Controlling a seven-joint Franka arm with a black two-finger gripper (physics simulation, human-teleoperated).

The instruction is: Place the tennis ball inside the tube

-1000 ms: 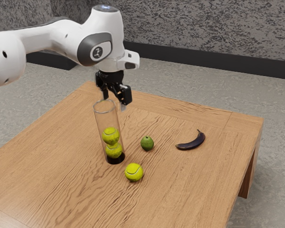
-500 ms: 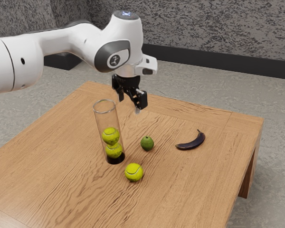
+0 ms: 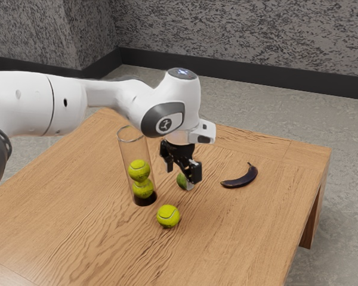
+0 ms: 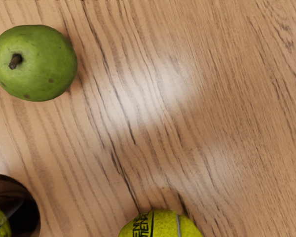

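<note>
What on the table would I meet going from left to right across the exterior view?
Clear tube with two stacked tennis balls inside → loose tennis ball → green fruit, partly hidden → dark banana.

Mottled gray walls (image 3: 256, 36) above gray flooring (image 3: 346, 125).

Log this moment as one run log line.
gripper: open, above table | loose tennis ball: on table, ungrasped | clear tube: upright, two tennis balls inside
</note>
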